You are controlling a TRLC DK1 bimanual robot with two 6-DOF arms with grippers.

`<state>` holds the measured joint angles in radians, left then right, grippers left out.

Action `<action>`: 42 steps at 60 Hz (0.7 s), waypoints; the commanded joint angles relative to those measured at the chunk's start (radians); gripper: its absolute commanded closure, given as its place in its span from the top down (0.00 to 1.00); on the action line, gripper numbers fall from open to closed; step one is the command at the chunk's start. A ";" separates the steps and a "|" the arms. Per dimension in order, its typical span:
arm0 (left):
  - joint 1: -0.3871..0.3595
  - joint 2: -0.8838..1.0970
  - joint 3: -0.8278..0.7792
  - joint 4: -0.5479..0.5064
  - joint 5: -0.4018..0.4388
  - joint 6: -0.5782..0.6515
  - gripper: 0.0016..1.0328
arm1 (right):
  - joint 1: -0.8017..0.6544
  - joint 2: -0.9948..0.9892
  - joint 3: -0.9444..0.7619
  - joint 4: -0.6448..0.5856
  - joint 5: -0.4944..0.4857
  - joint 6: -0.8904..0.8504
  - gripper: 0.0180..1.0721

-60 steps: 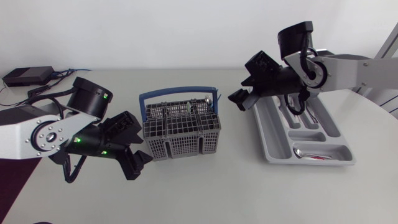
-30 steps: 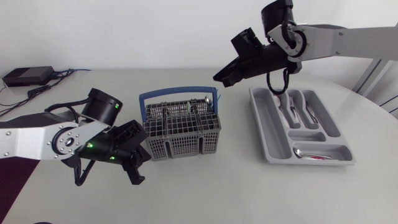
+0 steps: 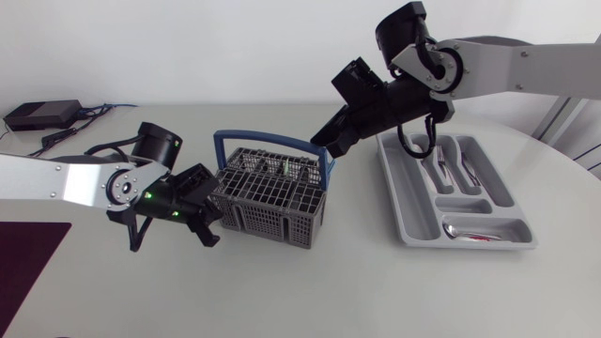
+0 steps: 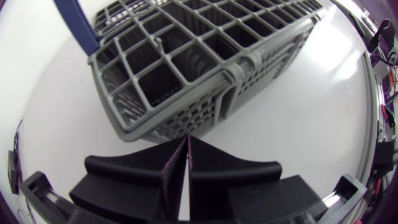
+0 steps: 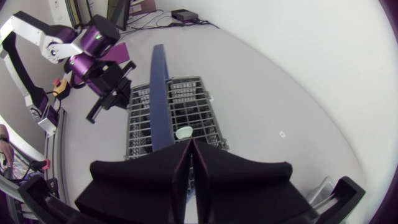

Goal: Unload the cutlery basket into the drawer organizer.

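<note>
Partly done, I judged: cutlery (image 3: 441, 169) lay in the drawer organizer (image 3: 402, 183) beside the right hand (image 3: 324, 143); a utensil (image 5: 183, 132) sat in the basket (image 3: 272, 197) just ahead of the left hand (image 3: 210, 226). Both hands' fingers were together, empty.

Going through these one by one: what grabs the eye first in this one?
The grey cutlery basket sits upright at mid-table, a side wall turned toward the left gripper, whose shut fingers meet its lower edge. The right gripper, also shut, hangs right by the basket's blue handle. To the basket's right lies the grey drawer organizer, with some cutlery already in it.
</note>
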<state>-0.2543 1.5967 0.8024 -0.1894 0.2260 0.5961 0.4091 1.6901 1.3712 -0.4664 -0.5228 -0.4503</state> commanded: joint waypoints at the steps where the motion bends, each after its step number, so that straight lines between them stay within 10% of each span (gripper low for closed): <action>1: 0.021 0.065 0.080 0.036 -0.007 0.027 0.14 | 0.023 -0.044 -0.073 -0.038 0.007 -0.014 0.07; 42: 0.082 0.114 0.129 0.093 -0.001 0.037 0.14 | -0.185 0.140 -0.118 0.203 0.133 0.062 0.07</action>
<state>-0.1787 1.7210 0.9428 -0.1127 0.2260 0.6254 0.2146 1.7592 1.2312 -0.2756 -0.3847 -0.4175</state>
